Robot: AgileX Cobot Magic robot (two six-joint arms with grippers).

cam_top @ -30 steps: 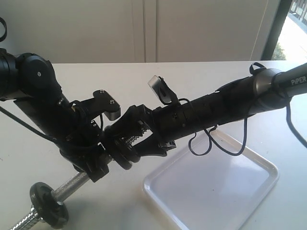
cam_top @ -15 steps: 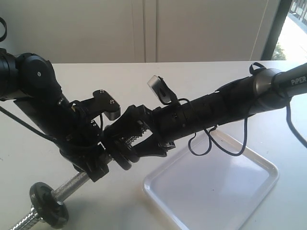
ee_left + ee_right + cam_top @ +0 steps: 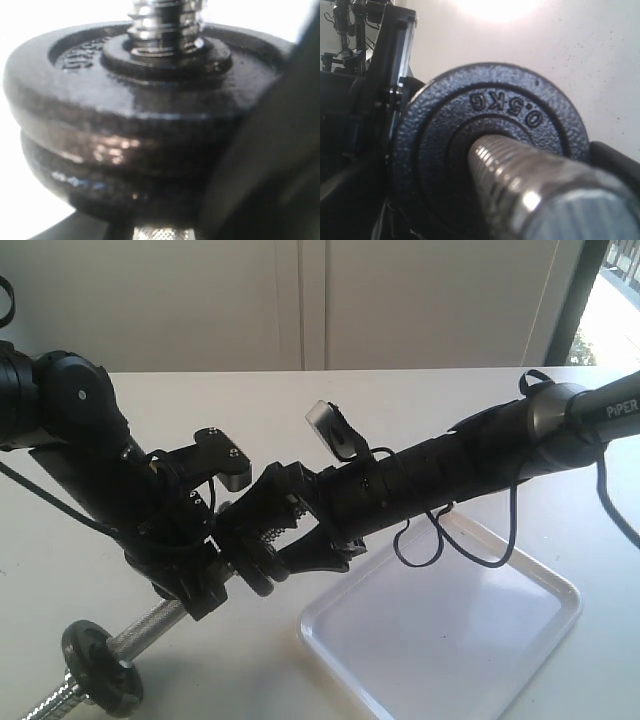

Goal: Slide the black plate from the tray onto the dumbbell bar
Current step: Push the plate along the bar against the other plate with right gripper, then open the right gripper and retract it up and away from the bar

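My left gripper (image 3: 200,585) is shut on the knurled middle of the dumbbell bar (image 3: 150,622), holding it tilted above the table. The bar's lower end carries a small black disc (image 3: 100,668). The black plate (image 3: 255,558) sits on the upper threaded end, and my right gripper (image 3: 285,540) is open around its rim. In the left wrist view the black plate (image 3: 125,100) rests against a second black disc (image 3: 100,185), with the threaded end (image 3: 165,20) sticking out of it. In the right wrist view the black plate (image 3: 445,115), marked 0.5KG, rings the threaded rod (image 3: 520,170). The tray (image 3: 520,640) holds nothing.
The white table (image 3: 420,410) stretches behind both arms. A loose black cable (image 3: 470,540) hangs from the right arm over the tray's far rim. A pale wall (image 3: 300,300) stands at the back.
My right gripper has opened slightly wider around the plate. The left arm and the bar have stayed where they were.
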